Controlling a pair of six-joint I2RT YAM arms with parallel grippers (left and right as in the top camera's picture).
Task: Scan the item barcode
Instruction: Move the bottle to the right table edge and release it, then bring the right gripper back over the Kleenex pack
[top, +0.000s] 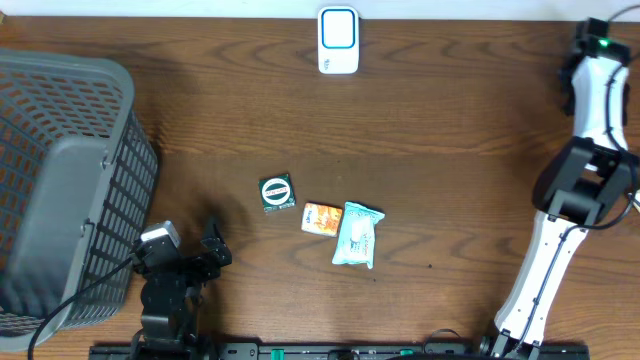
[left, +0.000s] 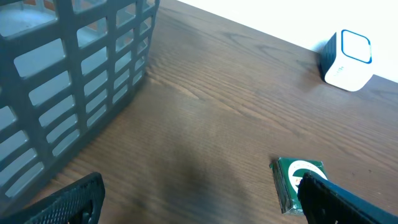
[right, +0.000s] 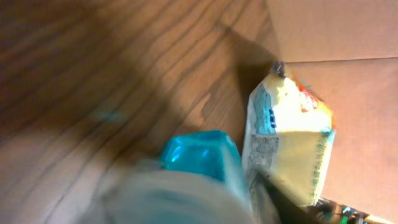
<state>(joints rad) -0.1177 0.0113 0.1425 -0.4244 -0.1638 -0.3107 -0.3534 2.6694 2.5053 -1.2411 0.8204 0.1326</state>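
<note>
Left gripper (left: 200, 205) released, empty; right gripper (top: 578, 72) grip untellable, view blurred. Green packet (left: 289, 178) partly hidden, label unreadable.

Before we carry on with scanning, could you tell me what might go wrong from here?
The orange packet lies close between the green packet and the pale packet; gripping one may shove its neighbours. The scanner stands far back, so a loose grip could drop an item on the way.
</note>
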